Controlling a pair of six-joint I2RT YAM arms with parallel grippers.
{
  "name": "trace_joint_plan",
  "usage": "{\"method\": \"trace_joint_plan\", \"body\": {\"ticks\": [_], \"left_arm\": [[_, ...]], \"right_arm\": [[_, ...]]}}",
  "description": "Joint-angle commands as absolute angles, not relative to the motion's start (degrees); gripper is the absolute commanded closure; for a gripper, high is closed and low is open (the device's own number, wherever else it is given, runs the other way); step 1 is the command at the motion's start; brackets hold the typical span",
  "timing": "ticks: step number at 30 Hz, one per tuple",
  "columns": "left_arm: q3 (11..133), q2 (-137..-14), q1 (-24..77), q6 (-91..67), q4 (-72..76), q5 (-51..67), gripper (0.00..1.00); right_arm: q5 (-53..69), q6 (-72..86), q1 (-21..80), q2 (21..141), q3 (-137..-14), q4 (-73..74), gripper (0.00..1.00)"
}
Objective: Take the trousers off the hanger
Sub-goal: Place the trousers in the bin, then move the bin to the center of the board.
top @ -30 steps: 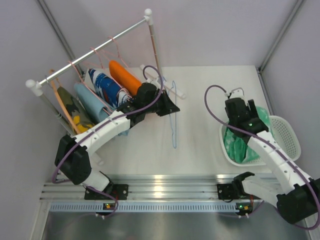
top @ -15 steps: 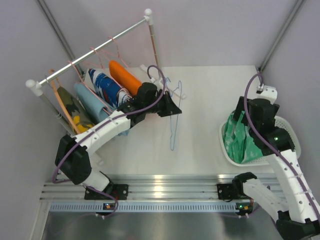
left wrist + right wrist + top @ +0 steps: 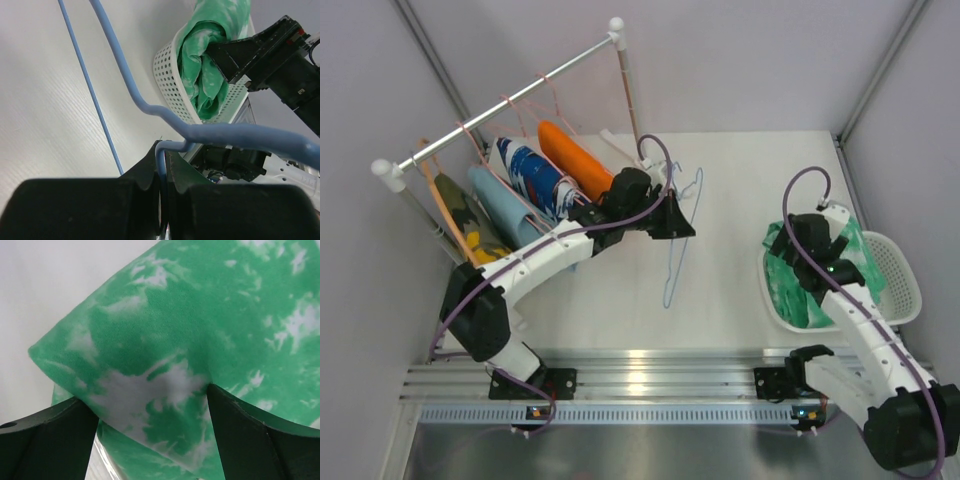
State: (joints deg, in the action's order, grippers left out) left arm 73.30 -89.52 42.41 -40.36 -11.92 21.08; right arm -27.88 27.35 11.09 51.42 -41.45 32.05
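Note:
My left gripper (image 3: 678,222) is shut on the shoulder of an empty blue wire hanger (image 3: 672,260), which hangs over the table; in the left wrist view the wire (image 3: 130,85) runs up from between the fingers (image 3: 145,175). The mint green trousers (image 3: 795,290) lie bunched in the white basket (image 3: 900,275). My right gripper (image 3: 802,240) hovers just above them, open, with green cloth (image 3: 200,315) bulging between its wide-apart fingers (image 3: 260,440). Orange (image 3: 570,152), blue-and-white patterned (image 3: 532,172), light blue (image 3: 505,205) and camouflage trousers (image 3: 470,225) hang on the rack.
The clothes rack's rod (image 3: 510,100) runs diagonally across the back left on white posts. The perforated basket (image 3: 167,65) stands at the table's right edge beside the wall. Grey walls close in on both sides.
The left arm carried the blue hanger to the right, away from the rack. The right arm swung up and toward the wall, then came back over the basket with its jaws wider.

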Motion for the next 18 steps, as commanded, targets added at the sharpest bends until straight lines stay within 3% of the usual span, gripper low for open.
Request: {"method": "trace_joint_plan", "body": {"ticks": [1, 8, 18], "left_arm": [[75.4, -87.8, 42.3, -38.3, -12.0, 19.3, 1.00], [76.4, -88.2, 42.3, -38.3, -12.9, 18.7, 1.00], [77.9, -88.5, 42.2, -36.9, -14.6, 16.4, 1.00]], "right_arm": [[-26.8, 32.3, 10.1, 53.0, -37.5, 24.2, 0.17], [-19.3, 38.8, 11.2, 58.0, -33.5, 10.1, 0.21], [-16.7, 35.8, 17.8, 71.4, -45.7, 4.3, 0.18]]}}
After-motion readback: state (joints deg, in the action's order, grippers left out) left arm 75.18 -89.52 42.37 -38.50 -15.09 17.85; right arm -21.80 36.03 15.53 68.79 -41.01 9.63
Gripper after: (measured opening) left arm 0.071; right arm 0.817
